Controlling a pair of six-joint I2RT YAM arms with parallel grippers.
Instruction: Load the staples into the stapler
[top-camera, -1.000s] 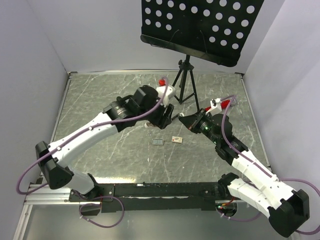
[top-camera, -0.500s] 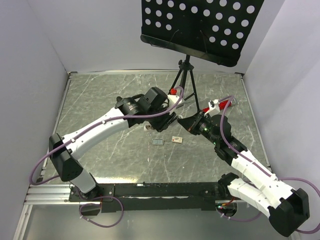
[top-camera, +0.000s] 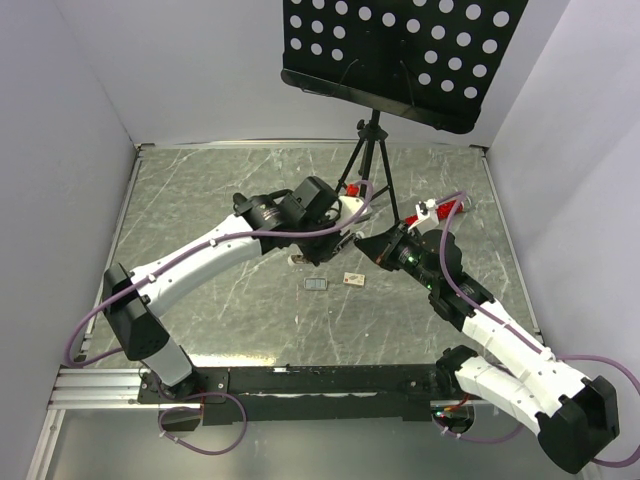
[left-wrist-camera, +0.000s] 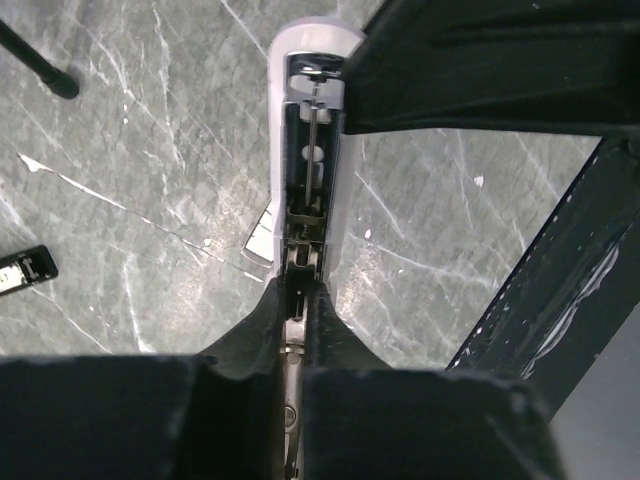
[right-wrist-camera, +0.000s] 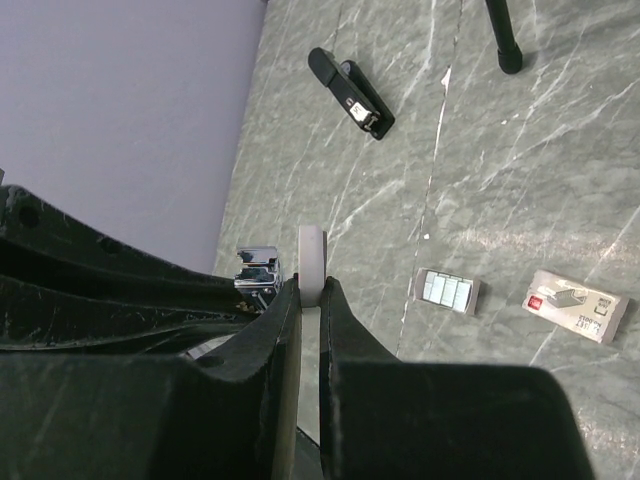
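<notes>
Pale stapler (left-wrist-camera: 305, 150), its open channel baring a spring rod, clamped at one end by the left claw (left-wrist-camera: 303, 290) and on its edge by the closed right claw (right-wrist-camera: 310, 290); the staples (top-camera: 316, 284) lie flat on the worktop (top-camera: 200, 200), apart from the stapler, long axis left-right in the top view, just beside a small tan-and-white box (top-camera: 353, 279) whose contents cannot be told.

Camera layout: one high fixed view, two close wrist views.

The top camera sits above and behind the arm bases and looks down over the whole tabletop (top-camera: 200, 200) to the back wall. The left wrist camera looks steeply down past the left claw (left-wrist-camera: 300, 290), very near the stapler (left-wrist-camera: 305, 110). The right wrist camera looks slantwise past the right claw (right-wrist-camera: 310, 290) across the tabletop toward a wall. It shares the staples (right-wrist-camera: 447, 290) and small box (right-wrist-camera: 578, 305) with the top view. All three views show the tripod (top-camera: 370, 165).
</notes>
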